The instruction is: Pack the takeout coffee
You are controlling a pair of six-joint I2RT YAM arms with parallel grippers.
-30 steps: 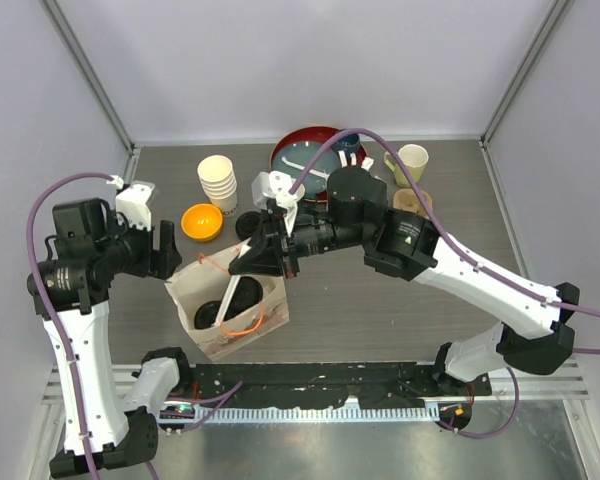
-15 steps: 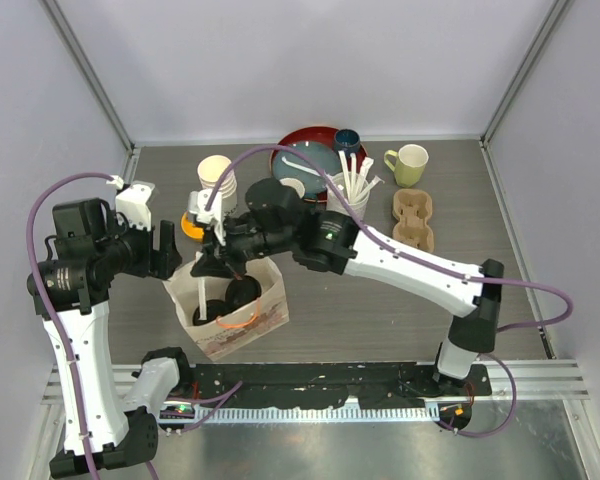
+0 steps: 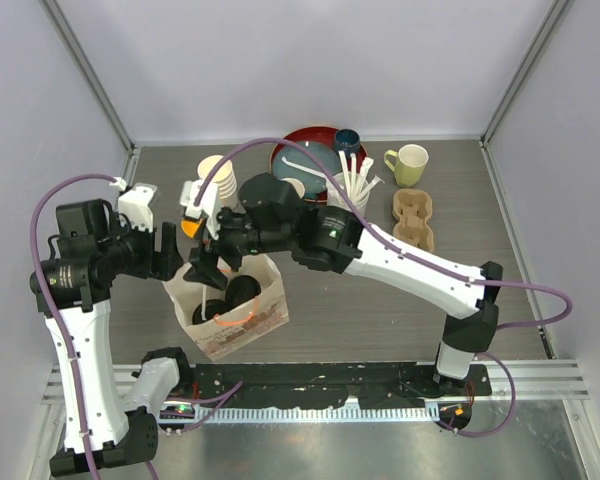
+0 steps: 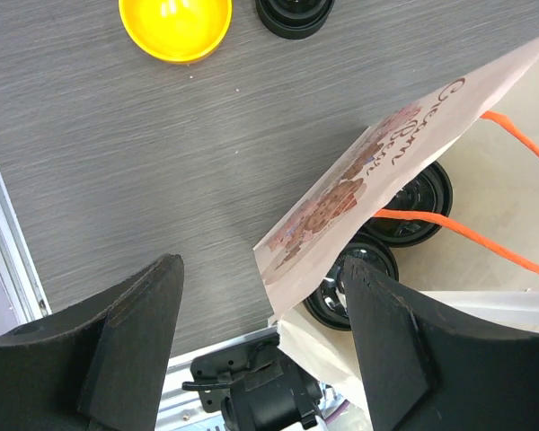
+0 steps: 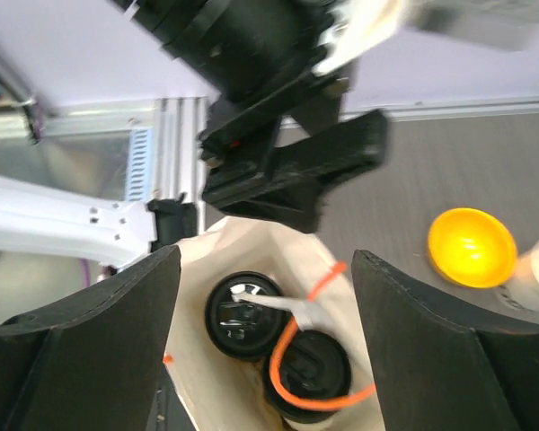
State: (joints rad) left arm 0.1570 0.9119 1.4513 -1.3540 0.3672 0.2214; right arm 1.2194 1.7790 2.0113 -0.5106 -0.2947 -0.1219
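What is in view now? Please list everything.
printed paper bag: one, pale, near left
cream paper cups: two, black lids, in bag
white stick: one, in bag
loose black lid: one, beside bowl
orange bowl: one, behind bag
paper cup stack: one, cream, far left
red round tray: one, far centre
teal plate: one, on tray
dark teal mug: one, on tray
cup of white sticks: one, by tray
yellow-green mug: one, far right
cardboard carrier: one, brown, right
left jaws: open, beside bag
right jaws: open, above bag
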